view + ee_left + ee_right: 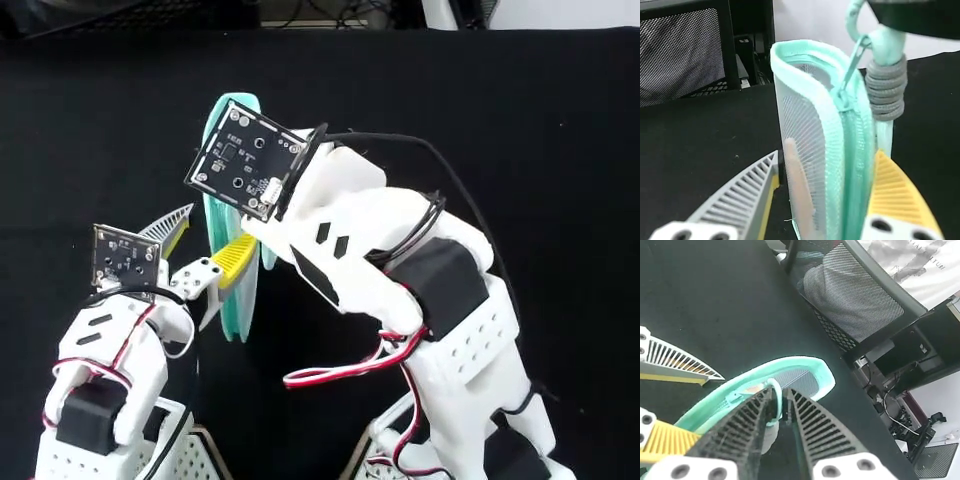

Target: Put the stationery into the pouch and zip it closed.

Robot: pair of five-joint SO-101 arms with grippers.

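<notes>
Left of the pouch, the left gripper brackets it from both sides. Its grey finger lies by the mesh face and its yellow finger by the zip edge, but the jaws are not yet clenched on the pouch. The mint-trimmed pouch is held up above the black table.

Through the pouch's mesh a pale stick shows, apparently one of the stationery pieces already inside. No loose stationery is seen on the table around the pouch, which suggests the loading step is done.

Along the pouch's zip edge, the slider sits partway up. The tape on the near side of it looks joined, while the far end of the pouch gapes, its inner mesh visible under the curled rim.

Just right of the pouch, a grey ribbed collar wraps a mint stem; what it belongs to cannot be told.

From the right of the pouch, the right gripper comes in over its open end, dark jaws pinched on the mint ring of the zip pull.

As a judgement, the closing is under way but unfinished: the last stretch of zip, toward the pouch's far end, has yet to be drawn shut.
</notes>
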